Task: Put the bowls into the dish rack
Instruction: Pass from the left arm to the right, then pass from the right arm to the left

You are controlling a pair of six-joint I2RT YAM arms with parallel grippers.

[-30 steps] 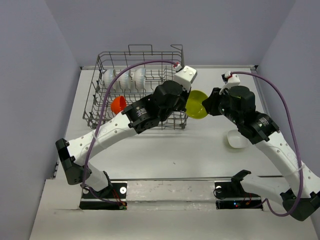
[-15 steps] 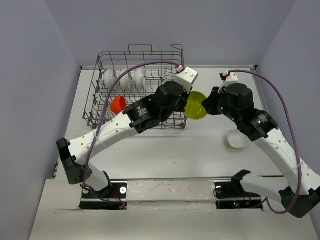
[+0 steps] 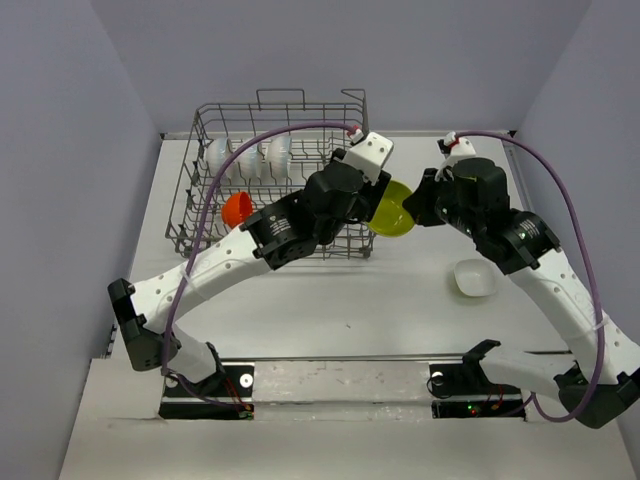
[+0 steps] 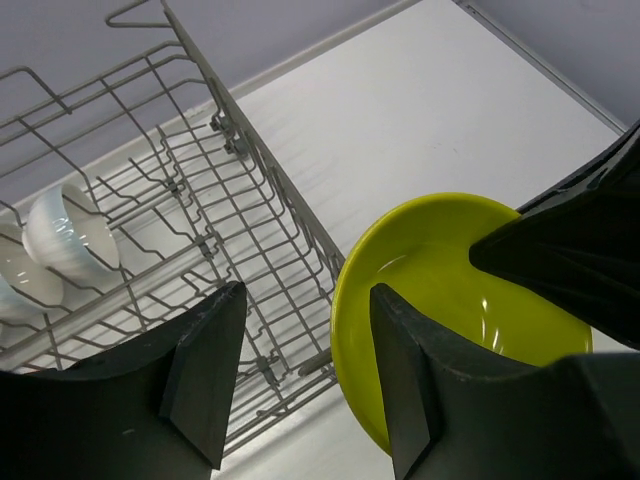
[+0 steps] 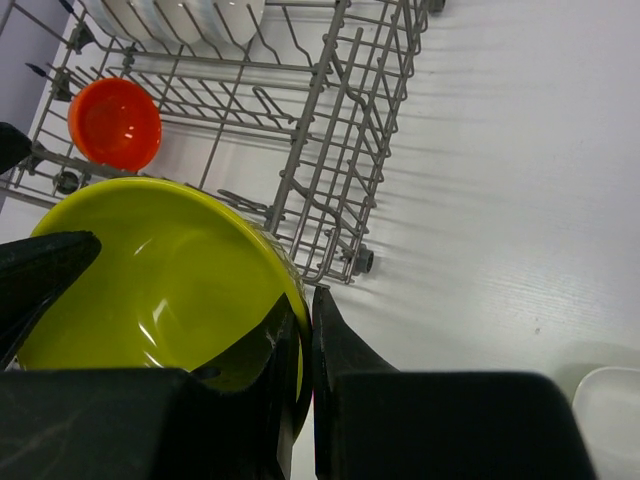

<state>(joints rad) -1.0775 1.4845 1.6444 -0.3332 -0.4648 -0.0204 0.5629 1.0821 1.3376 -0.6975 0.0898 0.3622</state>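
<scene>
There are six bowls, one dish rack [image 3: 270,175] and two grippers. The rack sits at about 10 o'clock on the table [image 3: 330,300] and holds four of the bowls. Three white bowls [image 3: 248,160] stand on edge in a row along its far side, and one orange bowl [image 3: 237,208] is at its near left, at roughly 8 o'clock within the rack.

The fifth, a yellow bowl [image 5: 150,270], is off the table just outside the rack's right wall, at 3 o'clock from the rack. The right gripper [image 5: 302,305] pinches its rim, one finger inside and one outside. The sixth, a small white bowl [image 3: 474,277], rests on the table at 4 o'clock, well apart from the rack.

The left gripper [image 4: 305,295] hangs over the rack's right edge with its fingers spread wide and nothing clamped. The yellow bowl's rim lies just beside its right finger [image 4: 400,370], at 3 o'clock from the gripper. Whether they touch cannot be told.
</scene>
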